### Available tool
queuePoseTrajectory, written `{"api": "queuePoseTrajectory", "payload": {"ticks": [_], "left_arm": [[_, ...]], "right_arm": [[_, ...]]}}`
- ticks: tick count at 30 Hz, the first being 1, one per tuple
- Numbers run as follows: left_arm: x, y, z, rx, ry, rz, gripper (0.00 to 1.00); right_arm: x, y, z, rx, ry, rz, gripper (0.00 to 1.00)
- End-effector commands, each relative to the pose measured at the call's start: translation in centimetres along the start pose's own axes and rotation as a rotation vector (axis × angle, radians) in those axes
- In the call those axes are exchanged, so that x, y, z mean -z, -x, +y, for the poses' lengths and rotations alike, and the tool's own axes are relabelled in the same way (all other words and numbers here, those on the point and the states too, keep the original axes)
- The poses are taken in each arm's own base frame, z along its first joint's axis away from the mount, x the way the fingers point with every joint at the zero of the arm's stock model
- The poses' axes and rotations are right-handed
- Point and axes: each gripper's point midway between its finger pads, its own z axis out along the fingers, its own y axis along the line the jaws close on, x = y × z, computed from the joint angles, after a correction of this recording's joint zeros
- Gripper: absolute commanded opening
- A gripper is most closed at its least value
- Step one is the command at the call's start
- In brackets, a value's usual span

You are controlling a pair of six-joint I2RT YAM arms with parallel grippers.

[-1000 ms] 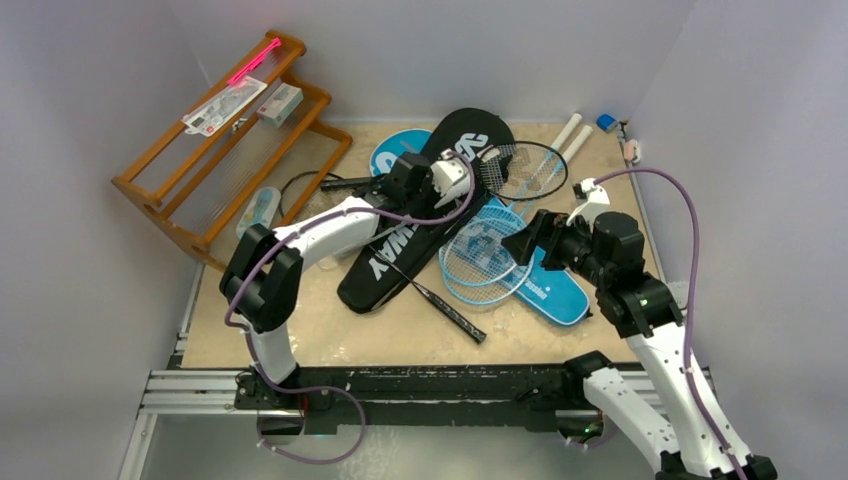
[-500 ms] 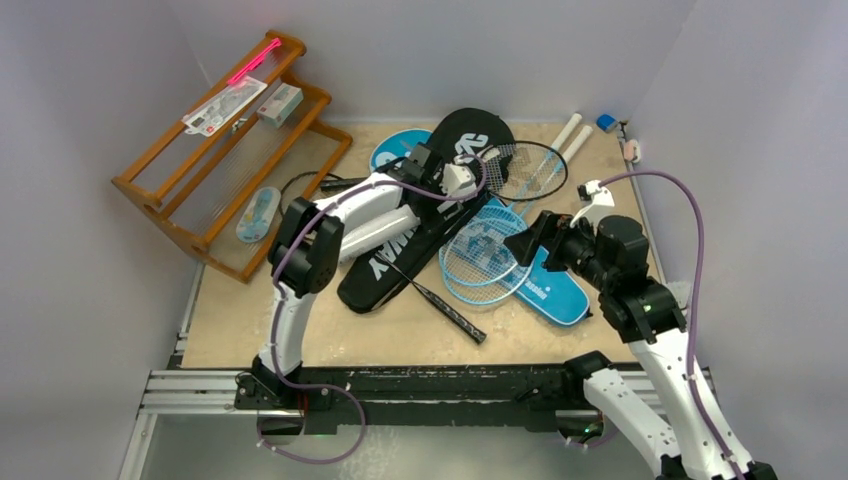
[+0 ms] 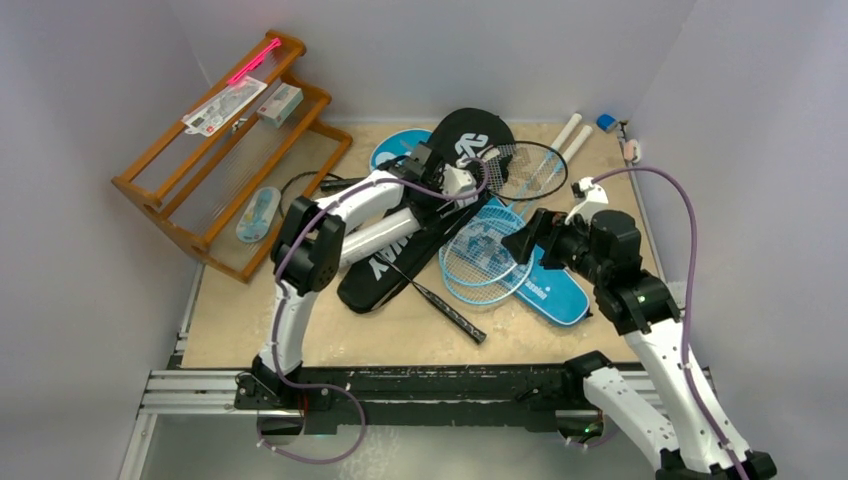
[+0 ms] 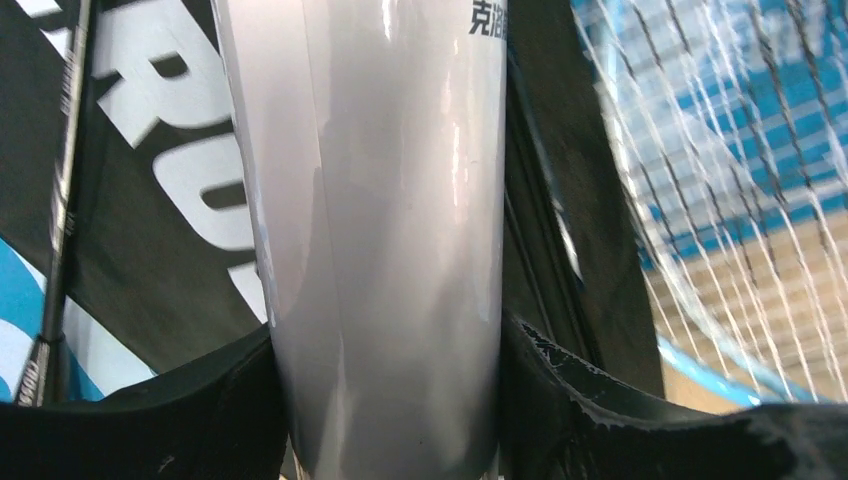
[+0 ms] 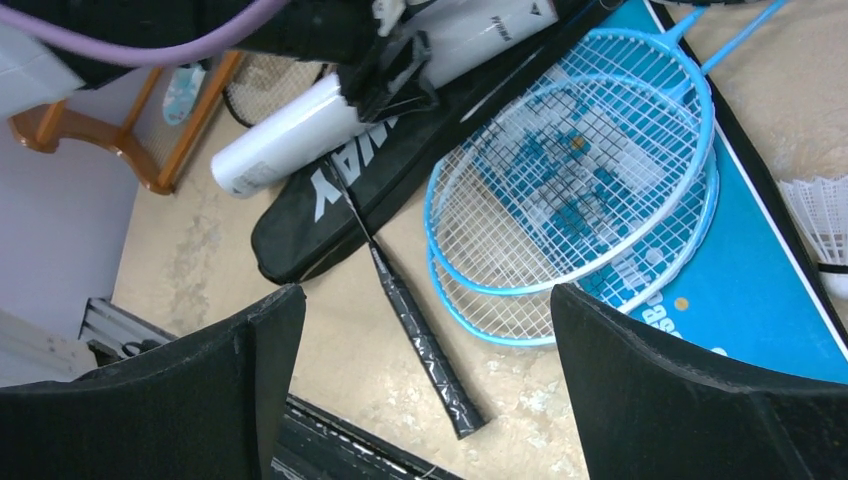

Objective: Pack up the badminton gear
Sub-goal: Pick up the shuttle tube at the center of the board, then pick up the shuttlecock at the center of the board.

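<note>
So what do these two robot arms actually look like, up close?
Both the left arm and the right arm are white tube-like shells joined by chunky black joints. A purple cable loops along each. Each ends in two broad matte-black fingers, scuffed at the edges. A small green light glows on the right arm.

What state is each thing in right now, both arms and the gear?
left gripper: jaws against both sides of the white tube.
right gripper: jaws wide open, empty, over the light-blue rackets.
white tube: lying across the black cover, not packed.
light-blue rackets: stacked on the blue cover, outside it.
black racket: out, shaft across the black cover, handle on the table.
</note>
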Motion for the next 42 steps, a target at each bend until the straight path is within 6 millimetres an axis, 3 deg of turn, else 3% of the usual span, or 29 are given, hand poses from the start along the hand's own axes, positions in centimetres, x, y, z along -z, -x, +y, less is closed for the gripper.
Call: {"api": "queuePoseTrajectory", "payload": {"ticks": [1, 3, 6, 14, 19, 22, 25, 29, 36, 42], "left_arm": [[5.8, 3.2, -0.9, -0.079, -0.009, -0.135, 0.49], [8.3, 3.8, -1.8, -0.095, -0.007, -0.178, 0.49], [10.5, 3.4, -3.4, -0.092, -0.002, -0.211, 0.48], [14.0, 1.9, -8.0, 0.030, 0.005, -0.390, 0.47], [17.9, 2.5, -11.3, 0.000, -0.056, -0.551, 0.47], [20.3, 3.0, -12.4, -0.005, -0.068, -0.626, 0.48], [21.9, 2.9, -13.1, 0.007, -0.085, -0.671, 0.48], [23.3, 2.6, -14.1, 0.021, -0.109, -0.722, 0.48], [23.9, 2.0, -14.7, 0.053, -0.124, -0.762, 0.48], [23.9, 2.8, -14.9, 0.056, -0.146, -0.789, 0.48]], "right_arm": [[-1.0, -0.9, -1.0, -0.004, -0.044, 0.056, 0.94], [-1.2, -1.4, -2.2, -0.013, -0.102, 0.064, 0.95], [-1.3, -1.2, -4.6, -0.045, -0.242, 0.042, 0.94], [-1.4, -1.0, -10.6, -0.186, -0.666, 0.094, 0.83], [-2.0, 1.2, -13.3, -0.339, -0.776, 0.059, 0.83], [-2.1, 2.9, -16.5, -0.480, -0.809, -0.001, 0.84], [-1.8, 4.1, -19.3, -0.573, -0.903, -0.041, 0.96], [-1.8, 4.4, -22.2, -0.676, -1.006, -0.031, 0.99], [-2.9, 3.6, -27.3, -0.763, -1.090, 0.021, 0.99], [-4.8, 2.8, -29.7, -0.818, -1.113, 0.113, 0.93]]}}
